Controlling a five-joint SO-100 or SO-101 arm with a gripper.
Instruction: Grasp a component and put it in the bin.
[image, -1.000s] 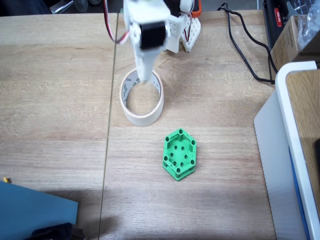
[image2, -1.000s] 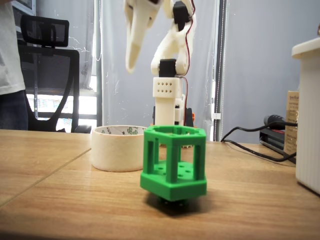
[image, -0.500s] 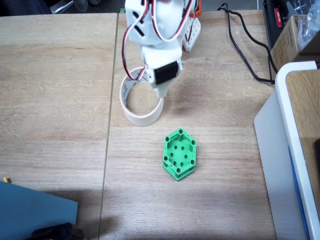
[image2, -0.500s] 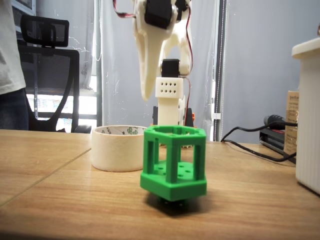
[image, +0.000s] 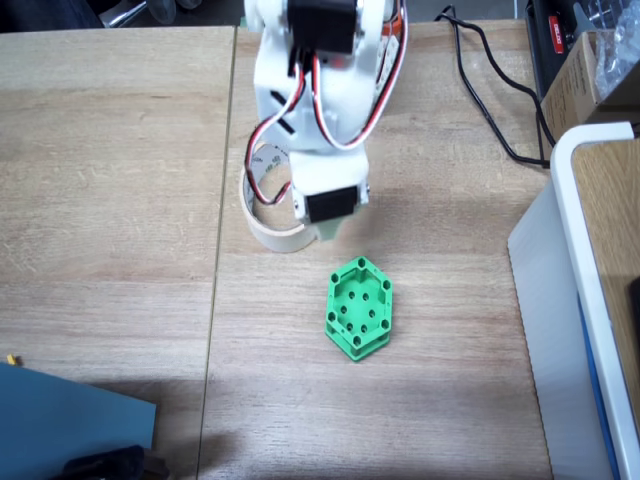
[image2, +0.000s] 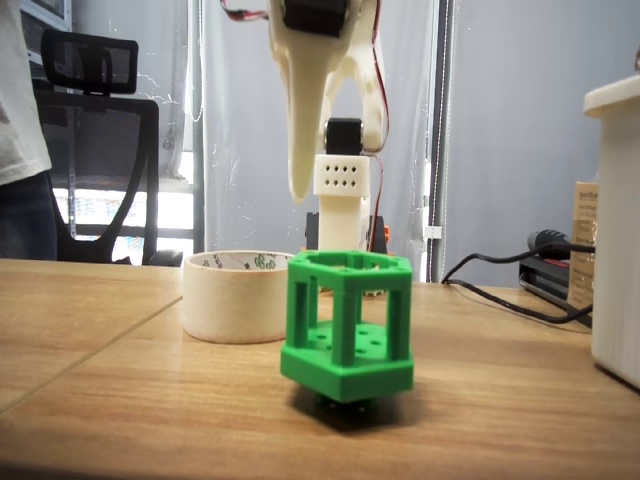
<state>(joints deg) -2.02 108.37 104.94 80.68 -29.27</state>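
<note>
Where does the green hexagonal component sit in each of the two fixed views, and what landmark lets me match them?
Top-down fixed view: the green component lies just right of centre on the wooden table, below and right of the tape ring.
Low side-on fixed view: the green component stands in the centre foreground, overlapping the ring's right edge.
Shared landmark: the cream tape ring, with the white gripper above it.

— Where do the cameras sit?
— One fixed view hangs above, looking straight down on the tabletop. Another sits low at tabletop height, close in, facing the arm's base.
— What do they share?
— The green component, tape ring, bin and the arm.
</note>
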